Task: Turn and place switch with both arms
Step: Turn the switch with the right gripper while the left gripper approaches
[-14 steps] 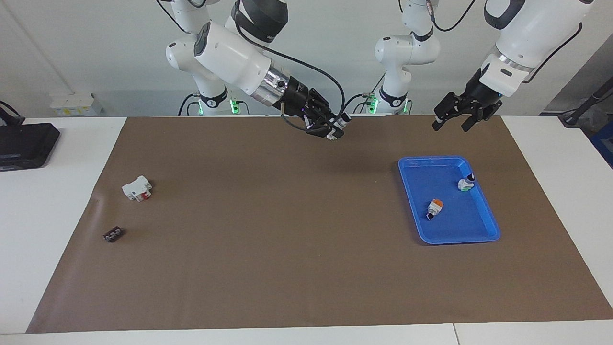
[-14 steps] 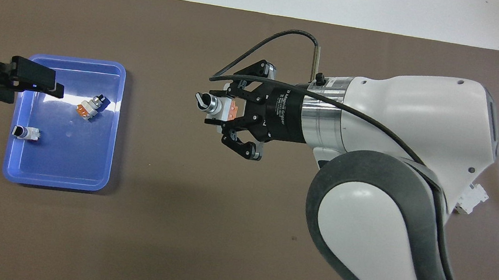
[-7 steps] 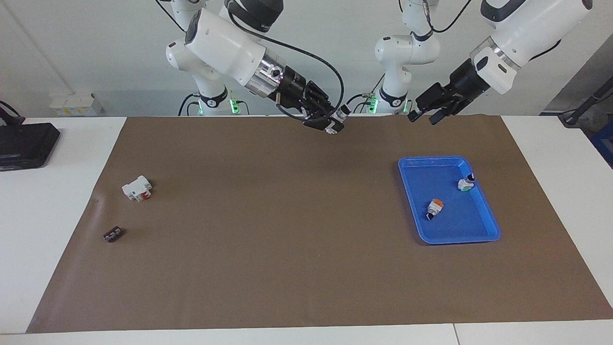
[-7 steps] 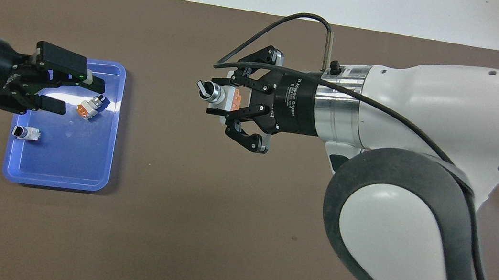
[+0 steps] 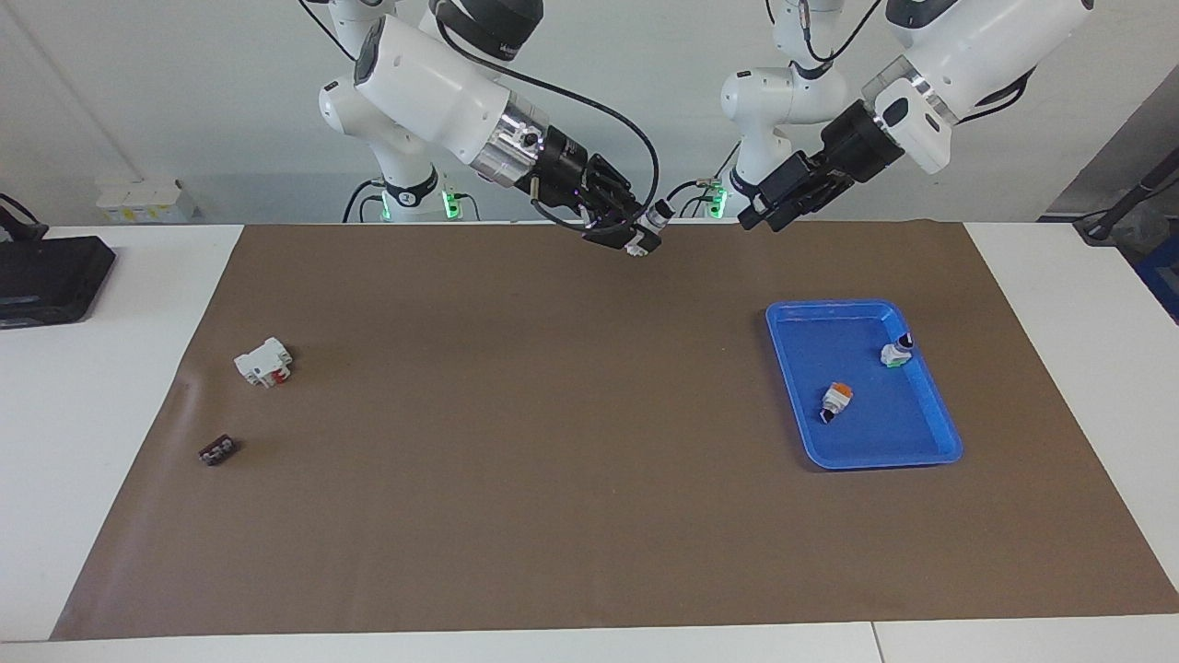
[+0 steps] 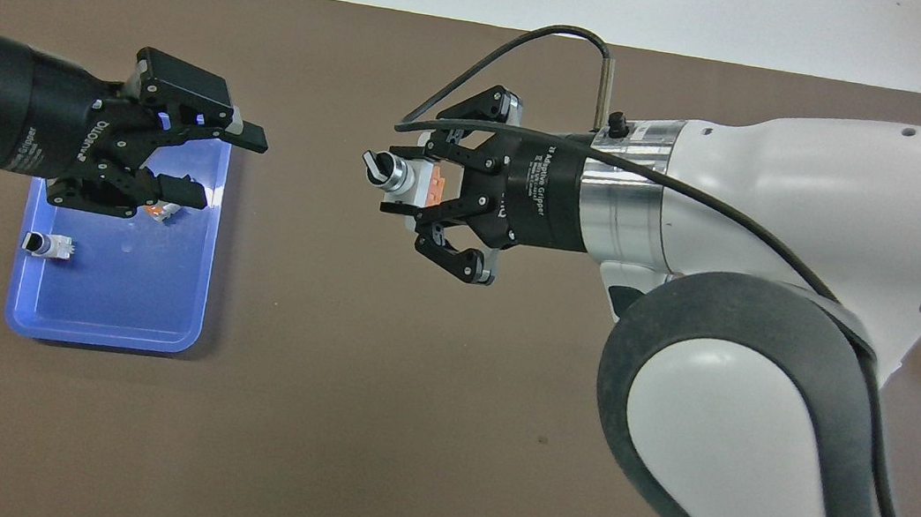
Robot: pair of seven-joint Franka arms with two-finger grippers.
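My right gripper (image 6: 420, 193) (image 5: 639, 241) is shut on the switch (image 6: 401, 180) (image 5: 656, 221) and holds it in the air over the middle of the mat, near the robots' edge. The switch's black knob points toward the left arm's end, and its orange block (image 6: 434, 185) shows between the fingers. My left gripper (image 6: 230, 169) (image 5: 755, 219) hangs open over the tray's edge. It faces the knob with a clear gap between them.
A blue tray (image 5: 875, 437) (image 6: 108, 301) at the left arm's end holds two more switches (image 5: 835, 401) (image 5: 895, 352). A white blocky part with red bits (image 5: 263, 361) and a small black piece (image 5: 216, 450) lie at the right arm's end.
My left gripper has swung from above the tray's outer side toward the held switch. The right gripper lifted the switch slightly, then held still.
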